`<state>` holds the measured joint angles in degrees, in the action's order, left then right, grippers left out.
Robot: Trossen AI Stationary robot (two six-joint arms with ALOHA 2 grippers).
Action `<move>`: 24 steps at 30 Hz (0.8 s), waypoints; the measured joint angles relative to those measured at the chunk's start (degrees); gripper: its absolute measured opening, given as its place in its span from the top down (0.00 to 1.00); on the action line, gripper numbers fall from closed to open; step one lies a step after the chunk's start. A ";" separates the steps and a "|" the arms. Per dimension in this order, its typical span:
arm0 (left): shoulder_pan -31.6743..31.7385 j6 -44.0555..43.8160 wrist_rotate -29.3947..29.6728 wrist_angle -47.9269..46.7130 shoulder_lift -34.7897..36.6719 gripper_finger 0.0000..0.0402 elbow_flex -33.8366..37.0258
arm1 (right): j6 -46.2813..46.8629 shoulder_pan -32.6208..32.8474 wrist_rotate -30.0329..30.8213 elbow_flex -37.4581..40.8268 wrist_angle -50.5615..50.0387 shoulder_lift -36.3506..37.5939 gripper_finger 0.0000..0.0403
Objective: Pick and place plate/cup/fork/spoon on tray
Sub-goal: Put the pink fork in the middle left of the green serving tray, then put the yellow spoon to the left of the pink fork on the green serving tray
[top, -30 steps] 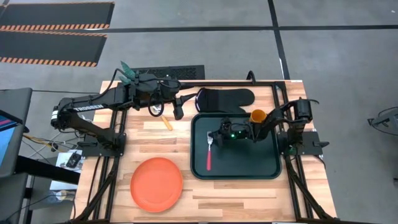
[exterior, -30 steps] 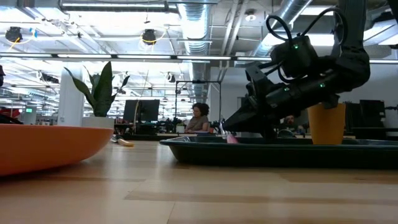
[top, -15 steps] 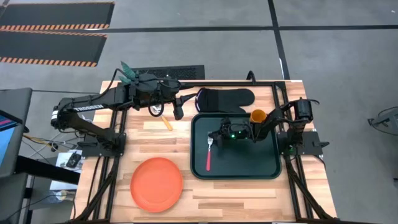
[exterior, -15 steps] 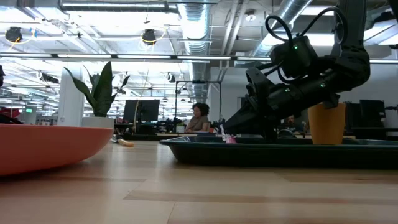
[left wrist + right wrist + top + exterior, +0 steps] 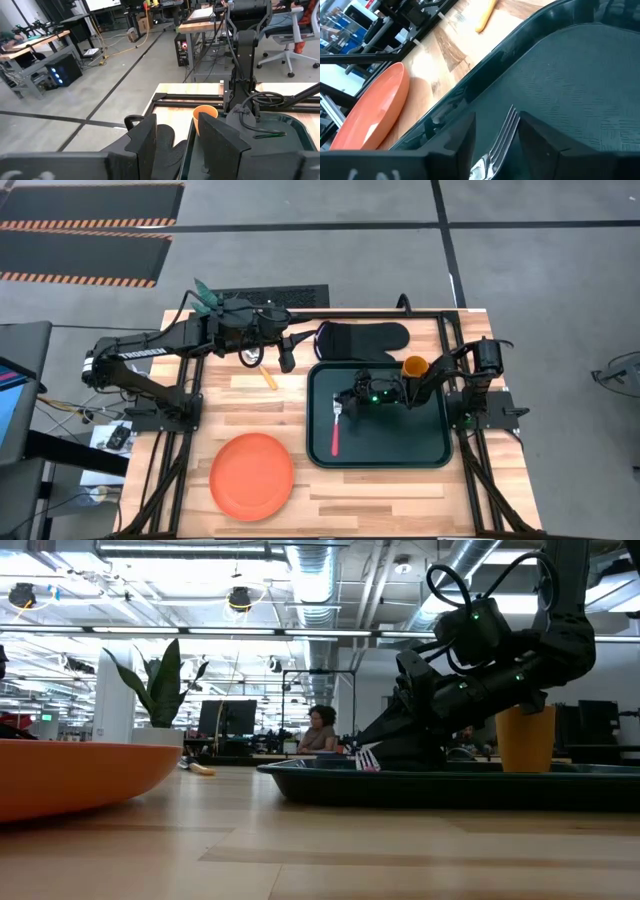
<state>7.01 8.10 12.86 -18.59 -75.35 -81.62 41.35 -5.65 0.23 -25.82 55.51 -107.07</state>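
Note:
The dark tray (image 5: 420, 445) lies at the table's right. On it the fork (image 5: 336, 432) lies flat, its tines (image 5: 506, 131) between the spread fingers of my right gripper (image 5: 343, 398), which is open and low over the tray's left part. The orange cup (image 5: 414, 366) stands upright in the tray's far right corner. The orange-red plate (image 5: 252, 475) rests on the table near the front, left of the tray. The spoon (image 5: 267, 376) lies on the wood left of the tray. My left gripper (image 5: 287, 360) hovers open beyond the spoon, holding nothing.
A dark oven mitt (image 5: 360, 338) lies just beyond the tray's far rim. A potted plant (image 5: 155, 690) stands at the table's far left, by the left arm. Black frame rails (image 5: 455, 470) run along the table's sides.
My right gripper has opened over the tray and let go of the fork, which now lies on the tray between its fingers.

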 joint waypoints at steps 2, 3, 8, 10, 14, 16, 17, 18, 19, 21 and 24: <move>0.00 0.00 0.00 0.00 0.00 0.66 0.00 | 0.02 0.00 0.02 0.00 0.00 -0.02 0.56; 0.00 0.00 0.00 0.00 -0.01 0.66 0.00 | 0.04 0.00 0.04 0.00 0.00 -0.02 0.55; 0.00 0.00 0.00 0.00 0.00 0.66 0.00 | 0.22 0.00 0.09 0.00 0.18 -0.03 0.55; 0.00 0.00 0.00 0.00 -0.02 0.66 0.00 | 0.35 0.00 0.09 -0.13 0.24 -0.04 0.55; 0.00 0.00 0.00 0.00 0.00 0.66 0.00 | 0.32 -0.07 0.17 -1.32 0.14 -0.13 0.56; 0.00 0.00 0.00 -0.02 -0.02 0.66 0.00 | 0.38 -0.09 0.10 -2.04 0.00 -0.15 0.56; 0.00 0.00 0.00 -0.02 -0.02 0.66 0.00 | 0.36 -0.07 0.11 -2.41 -0.08 -0.14 0.55; 0.00 0.00 0.00 -0.02 -0.01 0.66 0.00 | 0.36 -0.08 0.12 -2.78 -0.22 -0.16 0.55; 0.00 0.00 0.00 -0.04 0.00 0.66 0.00 | 0.45 -0.18 -0.01 -2.95 -0.40 0.03 0.55; 0.00 -0.32 0.00 -0.15 -0.02 0.66 0.00 | 0.85 -0.30 -0.37 -2.82 -1.03 0.87 0.55; 0.03 -2.35 0.56 -0.85 -0.02 0.66 0.02 | 0.84 -1.33 -0.93 -2.54 -1.56 2.79 0.56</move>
<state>7.04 5.75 13.42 -19.44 -75.37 -81.60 42.19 -6.98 -0.70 -28.37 53.94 -104.28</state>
